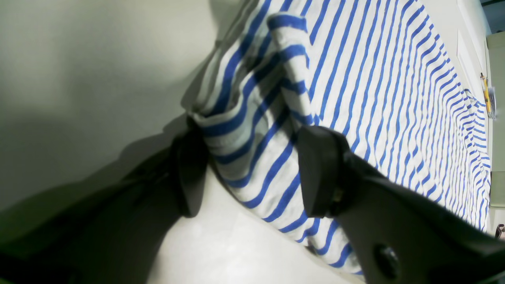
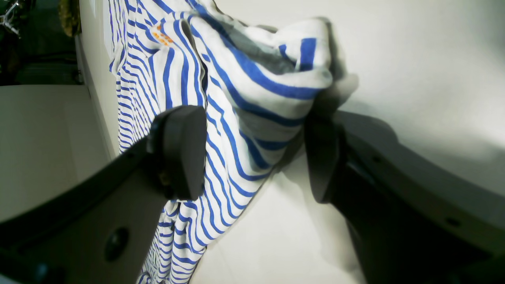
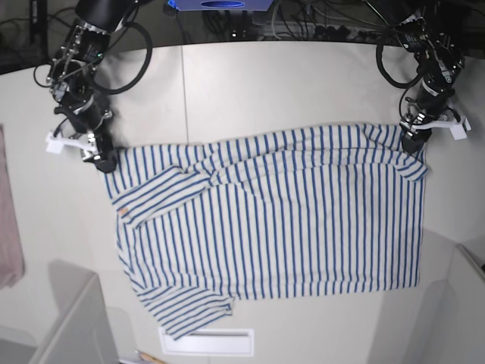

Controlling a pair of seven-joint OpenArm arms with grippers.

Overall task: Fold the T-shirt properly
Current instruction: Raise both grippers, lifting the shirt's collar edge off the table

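The T-shirt [image 3: 280,220] lies spread flat across the middle of the white table [image 3: 250,83], with one sleeve at the near left. The left gripper [image 1: 252,169] is at the shirt's far right corner, its jaws clamped on a bunched fold of striped cloth. The right gripper [image 2: 252,154] is at the far left corner, pinching a gathered fold there too.

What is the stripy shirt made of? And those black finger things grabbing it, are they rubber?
The T-shirt looks like soft knit fabric, probably cotton: it bunches and creases, matte, no shine. The left gripper has black fingers that look like hard plastic or rubber, smooth and dull; I can't tell which. The right gripper looks the same. The table seems smooth, hard and off-white.
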